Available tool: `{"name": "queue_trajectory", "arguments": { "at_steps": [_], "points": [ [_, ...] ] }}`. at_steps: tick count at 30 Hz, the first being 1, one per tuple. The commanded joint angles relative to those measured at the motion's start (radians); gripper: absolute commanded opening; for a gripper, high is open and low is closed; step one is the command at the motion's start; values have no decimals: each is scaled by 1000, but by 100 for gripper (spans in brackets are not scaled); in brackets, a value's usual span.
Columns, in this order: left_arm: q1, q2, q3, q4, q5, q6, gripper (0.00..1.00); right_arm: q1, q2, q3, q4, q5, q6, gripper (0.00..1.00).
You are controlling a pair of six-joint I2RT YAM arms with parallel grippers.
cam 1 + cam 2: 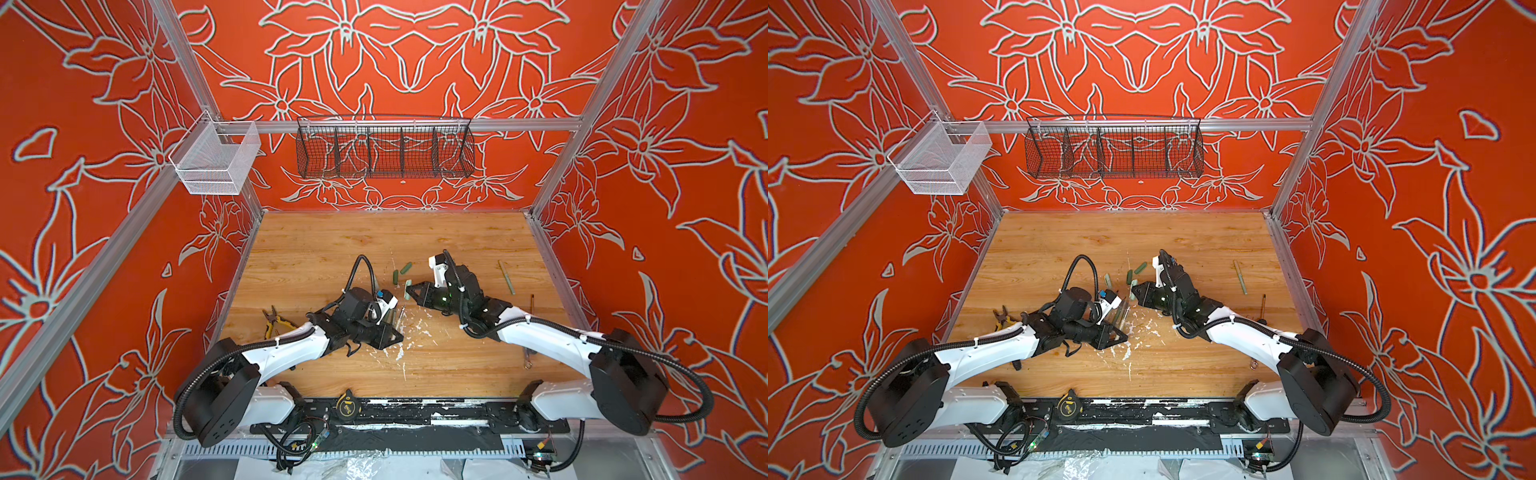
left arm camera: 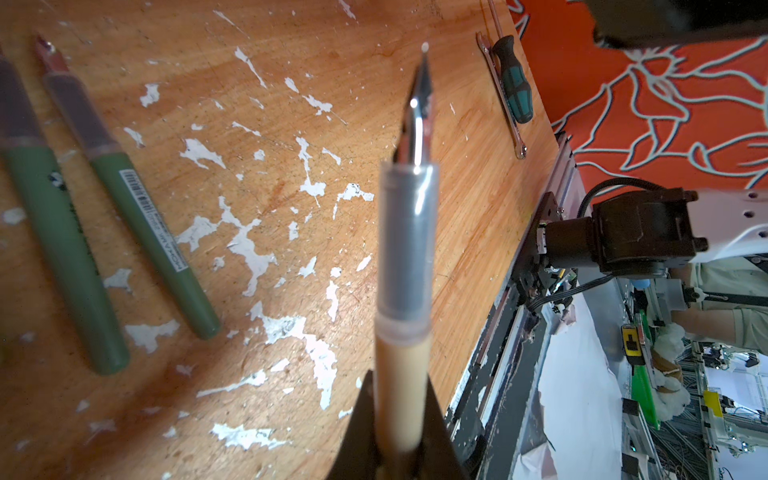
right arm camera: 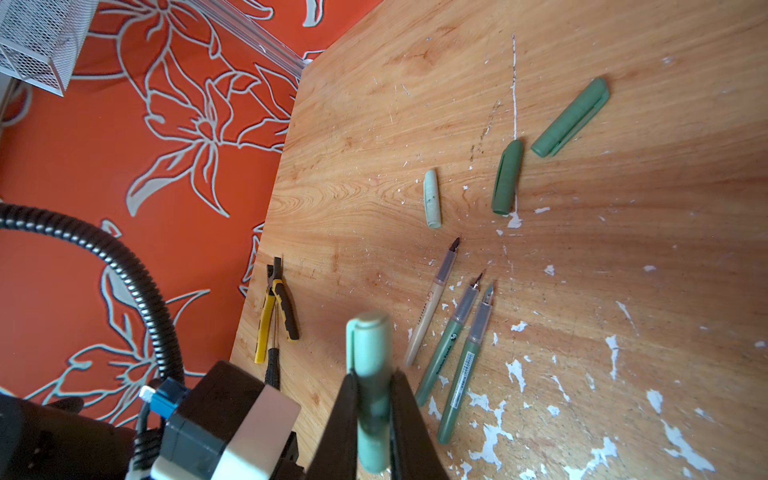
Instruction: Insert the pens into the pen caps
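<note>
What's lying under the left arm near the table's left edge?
Yellow-handled pliers lie there, nose poking out; in both top views the left arm covers part of their handles. What else lies beneath it cannot be seen.

Six o'clock of bench (image 1: 374,241) centre, the tan pen (image 2: 405,257) blurs up close, back end buried in the left claw (image 2: 400,390); pale cap (image 3: 369,345) half lost inside the right claw (image 3: 374,376).
</note>
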State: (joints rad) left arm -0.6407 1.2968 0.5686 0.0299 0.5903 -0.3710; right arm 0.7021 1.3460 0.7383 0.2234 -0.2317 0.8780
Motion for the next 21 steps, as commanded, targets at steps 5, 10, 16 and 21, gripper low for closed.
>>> {"name": "queue_trajectory", "arguments": {
  "at_steps": [5,10,16,21],
  "points": [
    [6,-7,10,-16,29,28,0,5,11,-16,69,-5,13,1],
    [9,-11,14,-16,28,31,0,5,23,-17,83,-17,20,1],
    [17,-23,8,-12,23,29,0,7,26,-30,96,-25,28,1],
    [24,-32,6,-5,24,27,0,10,29,-39,103,-29,30,1]
  ]
}}
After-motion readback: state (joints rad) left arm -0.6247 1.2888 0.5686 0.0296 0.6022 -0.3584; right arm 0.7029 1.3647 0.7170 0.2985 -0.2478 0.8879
